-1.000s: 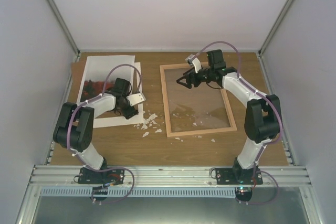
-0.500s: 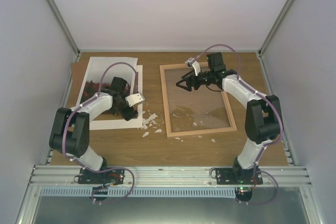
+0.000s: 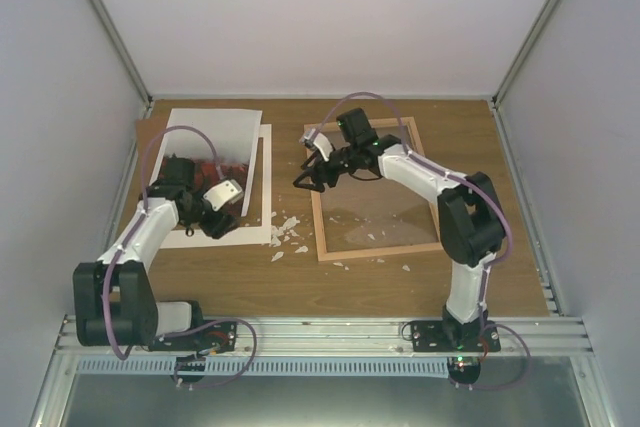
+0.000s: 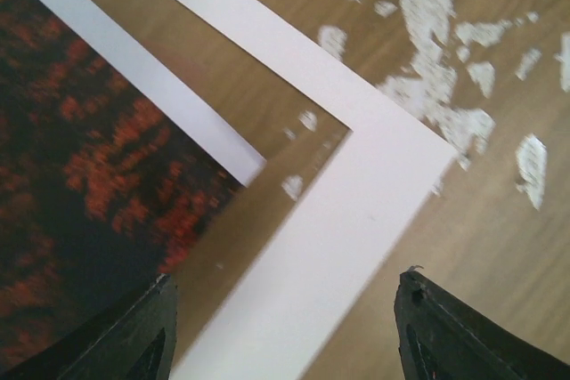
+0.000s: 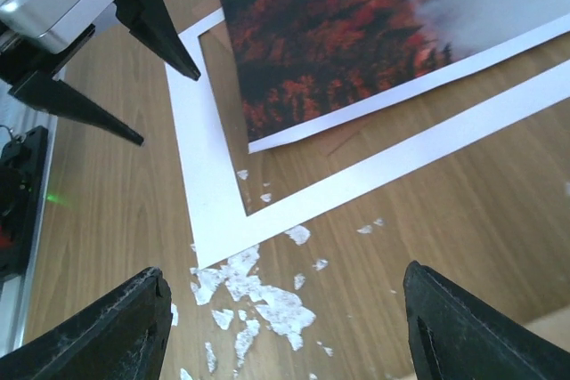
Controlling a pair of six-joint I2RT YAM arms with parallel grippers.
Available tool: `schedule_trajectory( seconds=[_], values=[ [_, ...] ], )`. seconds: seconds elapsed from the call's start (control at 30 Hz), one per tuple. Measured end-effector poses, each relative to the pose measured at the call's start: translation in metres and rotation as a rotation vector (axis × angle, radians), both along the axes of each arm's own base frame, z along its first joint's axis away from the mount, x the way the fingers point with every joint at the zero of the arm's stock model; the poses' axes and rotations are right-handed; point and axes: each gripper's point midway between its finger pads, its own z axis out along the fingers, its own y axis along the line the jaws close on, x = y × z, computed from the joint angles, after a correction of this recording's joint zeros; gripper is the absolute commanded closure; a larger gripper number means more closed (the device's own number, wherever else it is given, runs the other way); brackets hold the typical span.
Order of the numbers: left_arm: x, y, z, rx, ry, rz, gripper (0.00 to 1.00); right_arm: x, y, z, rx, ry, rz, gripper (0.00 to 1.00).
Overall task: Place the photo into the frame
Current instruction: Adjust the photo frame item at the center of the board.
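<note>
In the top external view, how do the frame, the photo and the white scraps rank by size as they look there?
1. frame: largest.
2. photo: somewhat smaller, though the left arm covers part of it.
3. white scraps: by far the smallest.

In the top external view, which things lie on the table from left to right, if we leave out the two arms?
brown backing board → photo → white scraps → frame
</note>
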Motion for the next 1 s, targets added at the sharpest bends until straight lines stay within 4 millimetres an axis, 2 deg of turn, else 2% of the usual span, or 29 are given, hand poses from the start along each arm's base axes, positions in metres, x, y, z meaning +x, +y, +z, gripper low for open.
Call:
schedule_trajectory(
  seconds=[0.13, 0.37, 0.53, 0.63, 0.73, 0.8, 0.9, 1.0],
  values=[
    [-0.019, -0.002, -0.007, -0.006, 0.038, -0.012, 0.32, -0.011, 0.014, -0.016, -0.023, 0.042, 0.035, 0.27],
    [-0.018, 0.004, -0.020, -0.023, 0.103, 0.022, 0.34, -0.003, 0.030, -0.014, -0.001, 0.070, 0.037, 0.28],
    [-0.009, 0.047, -0.017, -0.040, 0.093, 0.177, 0.35, -0.002, 0.051, -0.012, -0.016, 0.018, 0.058, 0.29],
    [-0.014, 0.072, -0.018, -0.032, 0.102, 0.250, 0.35, -0.017, 0.072, -0.020, -0.041, -0.012, 0.109, 0.30],
    [-0.022, 0.093, -0.027, 0.006, 0.110, 0.295, 0.36, -0.036, 0.084, -0.029, -0.066, -0.007, 0.154, 0.31],
    [-0.032, 0.099, -0.041, 0.039, 0.130, 0.300, 0.37, -0.042, 0.086, -0.030, -0.073, -0.005, 0.169, 0.32],
    [-0.050, 0.096, -0.062, 0.058, 0.193, 0.287, 0.38, -0.043, 0.085, -0.031, -0.076, -0.008, 0.173, 0.32],
    [-0.054, 0.095, -0.073, 0.051, 0.234, 0.282, 0.39, -0.041, 0.083, -0.033, -0.079, -0.010, 0.171, 0.32]
  ],
)
